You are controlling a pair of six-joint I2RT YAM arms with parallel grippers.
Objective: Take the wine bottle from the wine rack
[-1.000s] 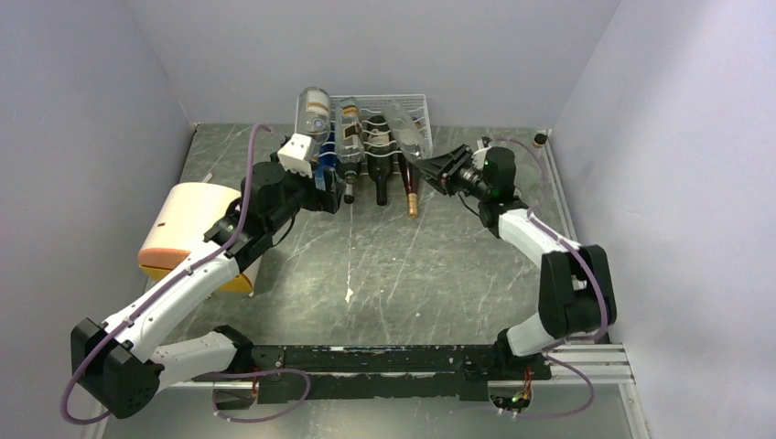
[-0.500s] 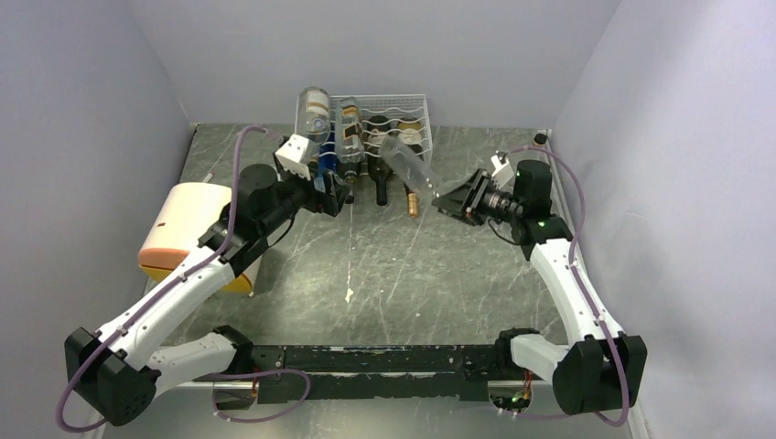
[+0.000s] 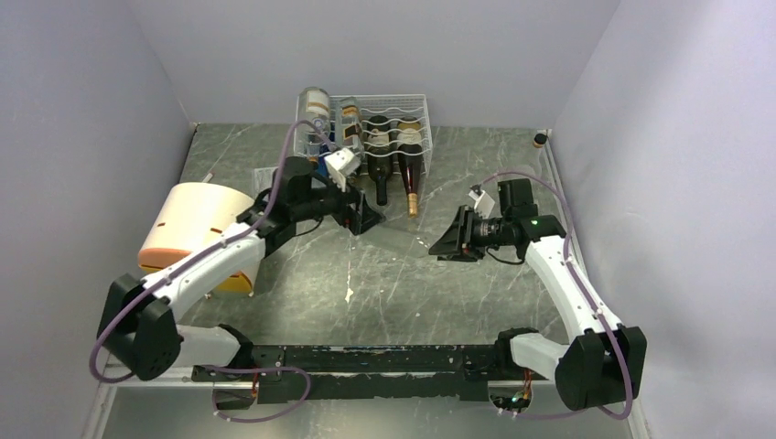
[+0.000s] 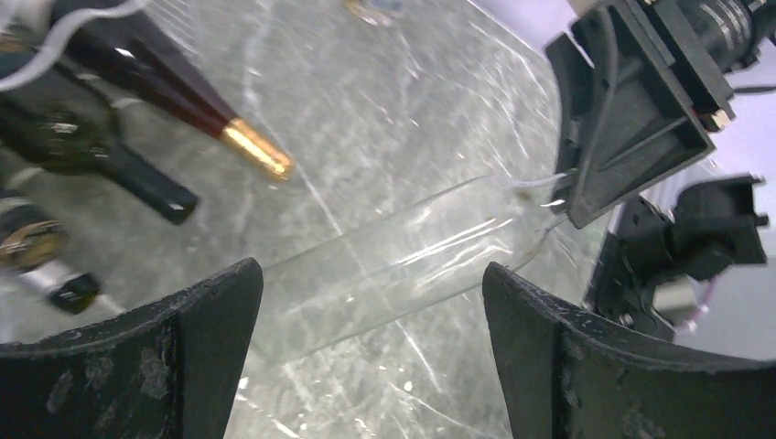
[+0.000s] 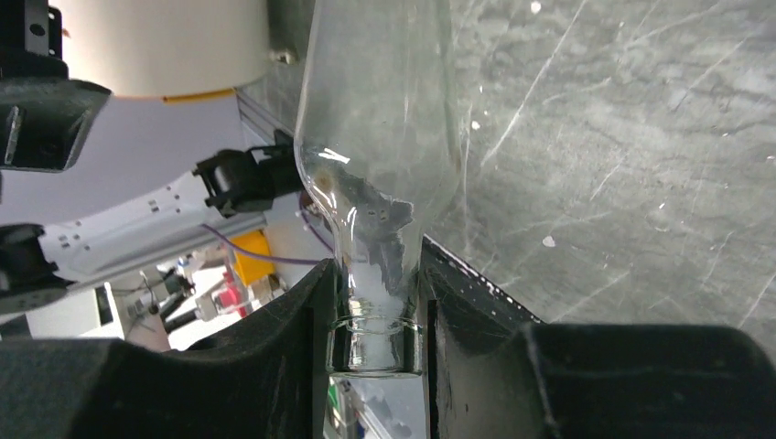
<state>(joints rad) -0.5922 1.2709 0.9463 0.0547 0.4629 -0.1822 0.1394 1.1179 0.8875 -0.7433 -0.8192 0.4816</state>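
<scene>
A clear glass wine bottle (image 3: 407, 236) lies about level, low over the table, out of the white wire wine rack (image 3: 395, 112). My right gripper (image 3: 446, 243) is shut on its neck; the right wrist view shows the neck (image 5: 377, 320) pinched between both fingers and the body (image 5: 380, 110) stretching away. My left gripper (image 3: 368, 222) is open at the bottle's base end. In the left wrist view its fingers (image 4: 137, 366) stand wide apart, with the bottle's body (image 4: 403, 265) just beyond them. The rack still holds at least three dark bottles (image 3: 409, 169), two clear ones (image 3: 317, 114) and a blue one.
A cream cylindrical drum (image 3: 197, 229) lies at the left of the table, beside the left arm. The dark bottles' necks (image 4: 261, 151) stick out of the rack toward the front. Grey walls close in the back and both sides.
My right gripper has drawn the clear bottle out of the rack and down toward the front middle of the table. My left gripper has left the rack's left side and swung right to the bottle's base.
</scene>
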